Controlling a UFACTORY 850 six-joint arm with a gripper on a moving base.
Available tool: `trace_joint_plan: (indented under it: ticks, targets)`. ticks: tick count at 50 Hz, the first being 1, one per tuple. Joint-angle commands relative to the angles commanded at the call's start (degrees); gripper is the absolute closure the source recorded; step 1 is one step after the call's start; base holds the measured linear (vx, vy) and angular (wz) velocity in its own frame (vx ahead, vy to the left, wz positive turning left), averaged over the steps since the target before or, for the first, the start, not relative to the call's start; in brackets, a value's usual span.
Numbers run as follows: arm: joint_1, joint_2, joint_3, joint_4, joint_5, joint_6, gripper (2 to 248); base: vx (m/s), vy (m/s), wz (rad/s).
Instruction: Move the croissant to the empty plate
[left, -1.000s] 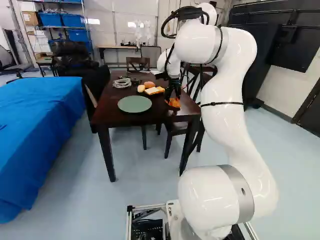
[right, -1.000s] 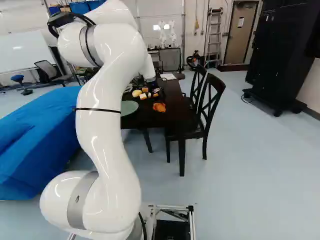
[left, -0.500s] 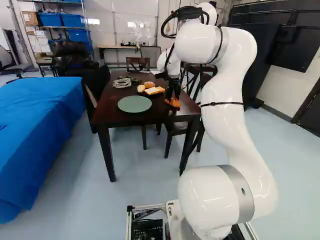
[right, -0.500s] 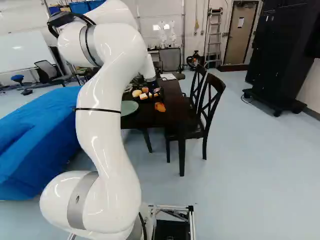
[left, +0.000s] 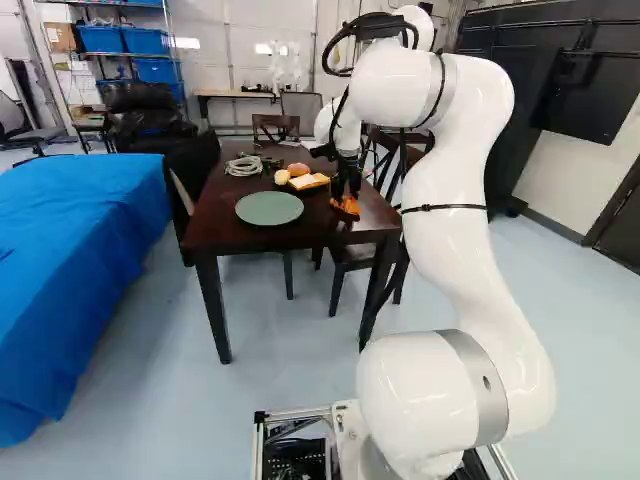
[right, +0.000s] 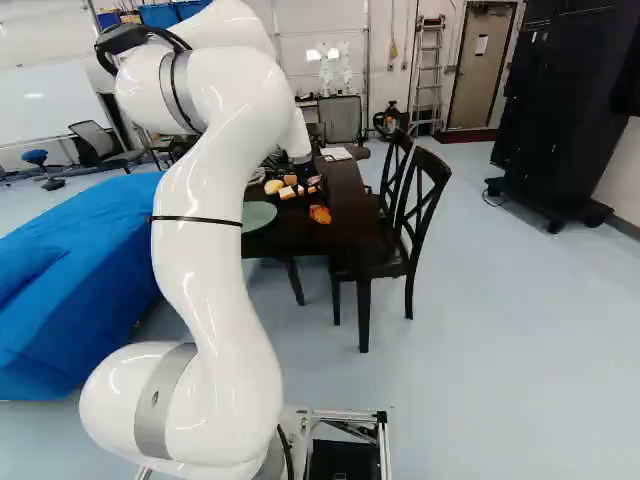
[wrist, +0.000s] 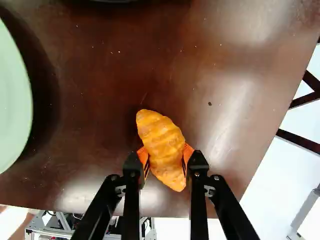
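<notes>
My arm (left: 450, 170) stands as it did a second ago, reaching over the dark table (left: 228, 228); the green plate (left: 269, 208) remains toward the table's seven o'clock (twelve pointing away from my base). My gripper (left: 345, 202) has drawn inward, fingers now partly apart, both pads against the croissant (wrist: 161, 142) at the table's four o'clock.

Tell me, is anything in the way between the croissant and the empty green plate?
Nothing visible is. The gripper has the croissant between its pads, and just tabletop shows between it and the green plate. The bread slice lies farther back.
</notes>
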Motion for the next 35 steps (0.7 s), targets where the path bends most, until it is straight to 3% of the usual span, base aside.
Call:
trace_joint_plan:
  ticks: [35]
  targets:
    - [0.1,4.3,1.2,0.0,-0.6,0.0,156,0.000,0.000,0.000]
